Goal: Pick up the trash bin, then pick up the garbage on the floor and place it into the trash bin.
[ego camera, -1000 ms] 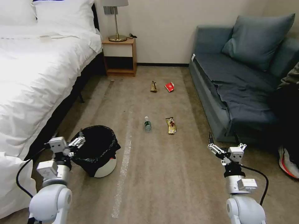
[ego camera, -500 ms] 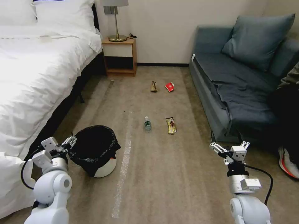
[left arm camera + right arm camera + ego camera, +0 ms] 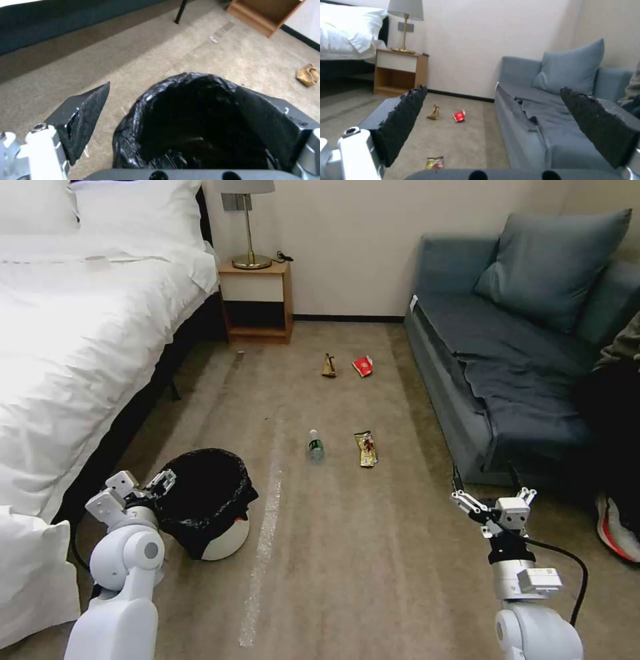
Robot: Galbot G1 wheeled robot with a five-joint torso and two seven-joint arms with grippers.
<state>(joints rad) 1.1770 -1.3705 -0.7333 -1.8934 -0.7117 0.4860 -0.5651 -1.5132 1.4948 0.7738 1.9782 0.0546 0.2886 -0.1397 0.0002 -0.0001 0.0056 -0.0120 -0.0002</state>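
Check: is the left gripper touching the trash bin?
Cannot tell. In the left wrist view, carpet separates one finger of the left gripper from the trash bin; its other finger overlaps it, contact unclear.

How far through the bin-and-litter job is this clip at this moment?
Nothing looks finished. In hand: the left claw, open, straddles the rim of the trash bin, which sits on the carpet, not yet lifted. Left: all four litter items lie on the floor, the bottle, yellow-brown wrapper, brown paper and red packet. The right claw hangs open near the sofa.
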